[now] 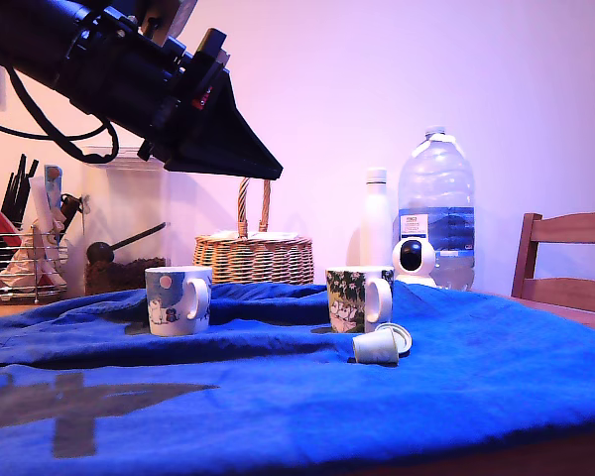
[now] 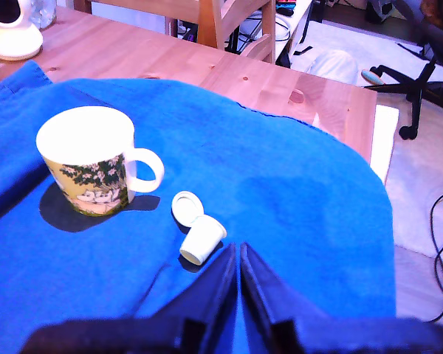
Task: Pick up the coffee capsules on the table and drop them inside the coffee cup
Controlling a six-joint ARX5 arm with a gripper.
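the hand point(image 2: 238, 254) sits nearest in the wrist view, its two dark fingers pressed together with barely a slit between them and nothing held. in the exterior view it hangs high above the blue cloth point(image 1: 278, 397), well clear of everything, casting a shadow on the cloth at that view's left. judgement: it is carried high so as to pass over the mugs, and the fingers must part before any grasp.

just beyond the fingertips in the wrist view lies a pale capsule point(image 2: 201, 241), tipped on its side on the cloth. touching or just beside its far end lies a second pale, round flanged piece point(image 2: 184, 206); whether this is another capsule or a loose lid cannot be told. no dark blue capsule is visible in either view. judgement: lying on its side, the capsule may roll when touched, and the soft, rumpled cloth gives poor support.

next comes the patterned mug point(image 2: 92, 162), upright, mouth open, handle turned toward the capsules, near them but apart. nothing shows inside it. judgement: it is the closer receptacle, so the carry would be short.

a second mug point(image 1: 177, 299), blue and white, stands well apart at the exterior view's left.

farther back: a wicker basket point(image 1: 255, 258), a white bottle point(image 1: 376, 213), a large water jug point(image 1: 436, 203), a small white camera point(image 1: 414, 260) and a wooden chair point(image 1: 567, 258). the wooden surface point(image 2: 207, 70) shows beyond the cloth's edge.
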